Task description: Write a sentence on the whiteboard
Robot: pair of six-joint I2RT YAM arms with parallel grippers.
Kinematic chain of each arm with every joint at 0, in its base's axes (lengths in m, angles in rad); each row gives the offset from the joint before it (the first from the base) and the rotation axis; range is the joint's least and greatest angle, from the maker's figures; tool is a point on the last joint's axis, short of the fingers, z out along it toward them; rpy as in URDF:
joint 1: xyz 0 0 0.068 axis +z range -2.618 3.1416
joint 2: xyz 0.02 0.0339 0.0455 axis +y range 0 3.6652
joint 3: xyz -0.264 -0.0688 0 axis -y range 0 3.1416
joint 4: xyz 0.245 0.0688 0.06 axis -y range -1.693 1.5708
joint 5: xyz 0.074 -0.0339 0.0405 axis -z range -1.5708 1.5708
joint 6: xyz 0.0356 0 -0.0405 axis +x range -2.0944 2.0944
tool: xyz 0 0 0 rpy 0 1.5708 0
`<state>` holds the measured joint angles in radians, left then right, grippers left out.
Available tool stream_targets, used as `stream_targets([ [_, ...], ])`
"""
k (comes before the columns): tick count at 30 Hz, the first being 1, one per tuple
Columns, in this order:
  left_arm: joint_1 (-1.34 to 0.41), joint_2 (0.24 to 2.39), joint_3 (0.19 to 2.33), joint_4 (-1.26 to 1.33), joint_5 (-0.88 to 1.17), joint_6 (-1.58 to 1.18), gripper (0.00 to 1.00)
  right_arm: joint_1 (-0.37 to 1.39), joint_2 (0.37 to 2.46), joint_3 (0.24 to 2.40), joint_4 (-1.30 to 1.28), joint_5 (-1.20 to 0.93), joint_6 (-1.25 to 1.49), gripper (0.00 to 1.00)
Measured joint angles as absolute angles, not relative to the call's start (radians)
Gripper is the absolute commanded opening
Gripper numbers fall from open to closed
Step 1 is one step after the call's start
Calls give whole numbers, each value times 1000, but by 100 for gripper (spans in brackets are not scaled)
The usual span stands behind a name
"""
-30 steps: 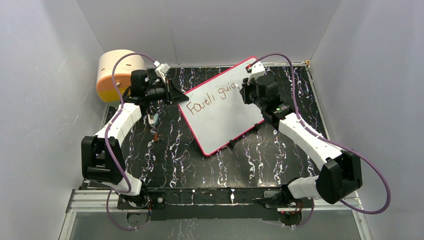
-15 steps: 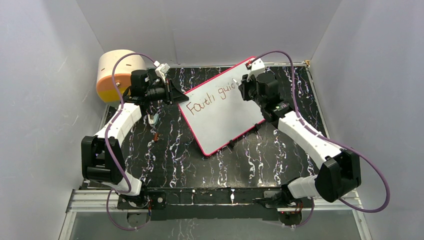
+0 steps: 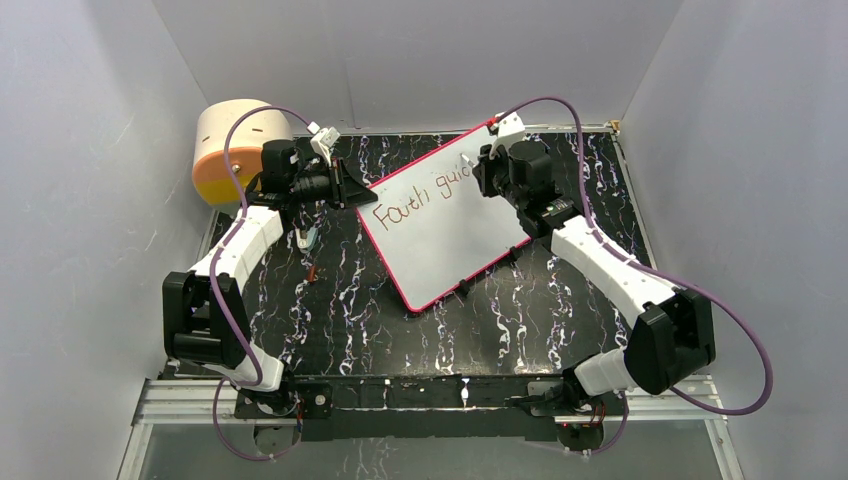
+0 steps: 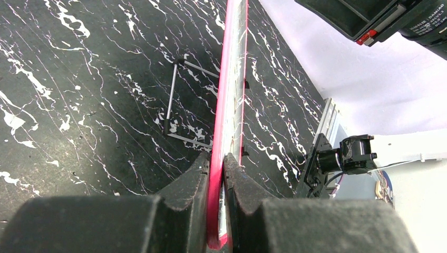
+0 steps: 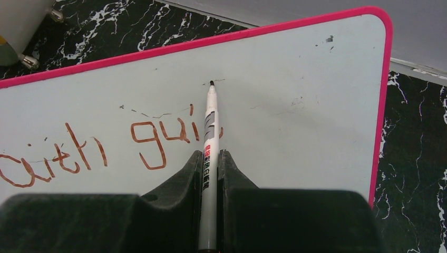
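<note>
The whiteboard (image 3: 440, 235), white with a pink-red frame, stands tilted on the black marbled table. Brownish-red writing (image 3: 420, 200) on it reads roughly "Faith gui"; it also shows in the right wrist view (image 5: 105, 147). My left gripper (image 4: 217, 158) is shut on the board's pink edge (image 4: 232, 79) at its left corner (image 3: 362, 196). My right gripper (image 5: 210, 155) is shut on a white marker (image 5: 210, 158) over the board's upper right part (image 3: 488, 172). The marker tip (image 5: 212, 83) points at the board above and right of "gui".
A round tan-and-orange drum (image 3: 232, 148) stands at the back left. Black clips and a thin metal stand (image 4: 176, 100) hold the board. A small loose piece (image 3: 307, 238) lies on the table under the left arm. Grey walls enclose the table.
My right gripper has moved with the marker up and away along the board, toward its top edge. The left arm and the board have not moved.
</note>
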<state>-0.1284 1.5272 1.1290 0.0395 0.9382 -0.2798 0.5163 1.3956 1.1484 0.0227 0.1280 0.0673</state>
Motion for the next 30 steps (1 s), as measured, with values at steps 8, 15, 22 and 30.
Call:
stream_targets([
  [8, -128, 1528, 1129, 39, 938, -280, 0, 516, 1396, 1150, 0, 128, 71, 0],
  [15, -128, 1528, 1129, 37, 937, -280, 0, 516, 1388, 1150, -36, 128, 75, 0],
  [22, -128, 1528, 1129, 37, 937, -279, 0, 516, 1378, 1148, -70, 133, 75, 0],
  [30, -128, 1528, 1129, 37, 937, -279, 0, 516, 1357, 1119, -90, 148, 76, 0],
])
